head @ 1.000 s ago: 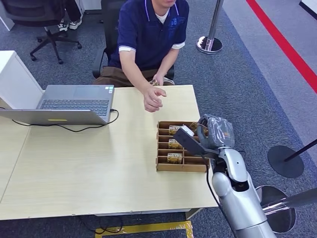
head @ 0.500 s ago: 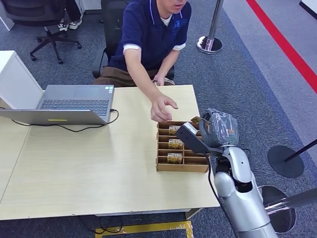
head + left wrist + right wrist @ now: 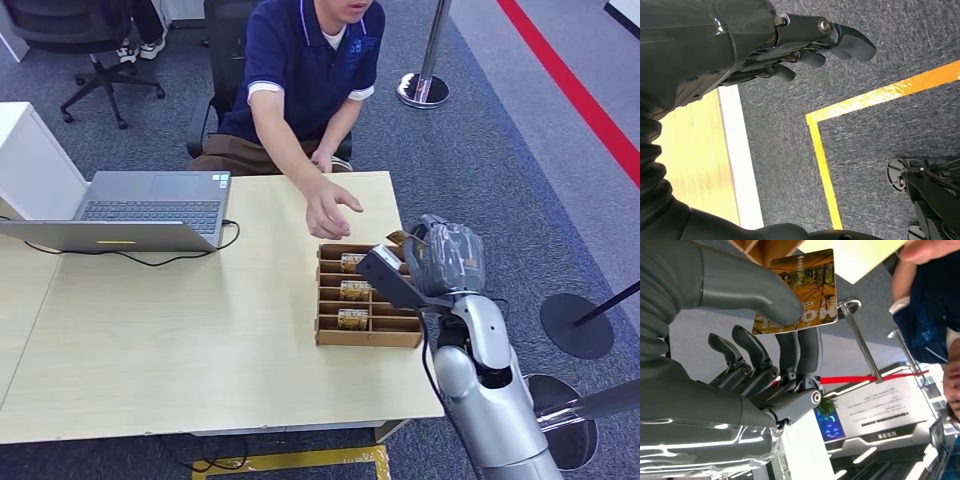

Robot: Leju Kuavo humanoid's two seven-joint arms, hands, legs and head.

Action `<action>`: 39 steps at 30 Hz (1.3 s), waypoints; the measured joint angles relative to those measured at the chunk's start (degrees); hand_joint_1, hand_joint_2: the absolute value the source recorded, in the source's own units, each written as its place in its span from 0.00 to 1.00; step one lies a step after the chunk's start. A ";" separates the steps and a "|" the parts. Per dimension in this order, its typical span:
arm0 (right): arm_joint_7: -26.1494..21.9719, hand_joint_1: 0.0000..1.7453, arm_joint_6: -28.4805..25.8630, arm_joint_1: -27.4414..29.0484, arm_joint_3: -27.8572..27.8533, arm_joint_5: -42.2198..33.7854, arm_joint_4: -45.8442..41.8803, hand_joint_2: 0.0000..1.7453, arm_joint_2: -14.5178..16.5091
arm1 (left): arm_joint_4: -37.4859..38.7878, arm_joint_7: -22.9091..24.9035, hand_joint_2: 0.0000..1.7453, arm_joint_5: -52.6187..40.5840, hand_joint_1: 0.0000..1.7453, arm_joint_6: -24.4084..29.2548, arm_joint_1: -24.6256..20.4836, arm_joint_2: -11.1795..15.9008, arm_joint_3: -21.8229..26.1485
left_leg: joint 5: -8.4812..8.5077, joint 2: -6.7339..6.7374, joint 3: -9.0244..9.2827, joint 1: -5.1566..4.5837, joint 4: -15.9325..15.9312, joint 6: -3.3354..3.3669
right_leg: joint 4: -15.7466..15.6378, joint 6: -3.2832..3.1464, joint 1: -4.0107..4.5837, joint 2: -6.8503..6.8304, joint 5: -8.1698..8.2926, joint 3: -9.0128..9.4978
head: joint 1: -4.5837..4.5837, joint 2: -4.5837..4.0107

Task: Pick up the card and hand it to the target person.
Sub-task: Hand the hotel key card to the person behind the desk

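One card (image 3: 802, 292) btwn right robot hand (image 3: 764, 335) thumb & fingers.

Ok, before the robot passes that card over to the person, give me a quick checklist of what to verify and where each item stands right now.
1. Card held: the right hand pinches it between thumb and fingers. Ok.
2. Card out of the wooden tray: lifted above its far right corner. Ok.
3. Person's hand ready to receive: stretched out over the table, palm down, apart from the card. Not ok yet.
4. Path between card and person's hand: nothing stands between them. Ok.
5. Left hand out of the way: hanging beside the table, holding nothing. Ok.
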 joint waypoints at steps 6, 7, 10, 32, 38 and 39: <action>-2.74 0.89 3.72 -2.08 1.38 -5.17 0.18 1.00 -0.37 | 0.00 0.25 1.00 -0.32 0.00 -0.07 -0.02 -0.05 -0.02 | 0.00 0.01 -0.09 0.00 -0.01 0.00 | 0.01 0.00 0.00 0.01 0.01 0.01 | -0.01 -0.01; -3.61 0.89 4.94 -3.26 2.04 -6.77 1.32 1.00 -0.14 | 0.00 0.41 1.00 -0.51 0.00 -0.09 -0.05 -0.07 -0.03 | 0.00 0.02 -0.10 0.01 -0.01 -0.01 | 0.02 -0.01 0.00 0.02 0.02 0.01 | 0.00 -0.02; -4.95 0.89 6.09 -8.07 4.42 -9.25 7.47 1.00 2.00 | 0.00 0.78 1.00 -0.93 0.00 -0.11 -0.24 -0.15 -0.04 | 0.08 0.06 0.01 0.03 -0.01 -0.07 | 0.04 -0.06 0.03 0.07 0.06 0.00 | -0.01 -0.01; -3.98 0.89 4.80 -14.78 8.39 -10.36 18.69 1.00 5.67 | 0.00 0.76 1.00 -1.75 0.00 -0.68 -0.35 -0.42 -0.07 | 0.17 -0.11 -0.05 0.05 -0.01 -0.04 | 0.03 -0.08 0.05 -0.12 0.07 0.00 | -0.01 -0.01; -3.95 0.36 4.80 -14.98 8.63 -10.69 19.28 1.00 5.67 | 0.00 0.17 1.00 -2.04 0.00 -0.70 -0.34 -0.42 -0.08 | 0.17 -0.11 -0.06 0.04 -0.01 -0.04 | 0.03 -0.08 0.04 -0.12 0.07 0.00 | 0.00 -0.01; -3.94 0.14 4.80 -15.00 8.67 -10.74 19.36 1.00 5.67 | 0.00 0.21 1.00 -2.25 0.00 -0.69 -0.34 -0.42 -0.11 | 0.17 -0.11 -0.06 0.04 -0.01 -0.04 | 0.03 -0.08 0.04 -0.12 0.07 0.00 | 0.00 -0.01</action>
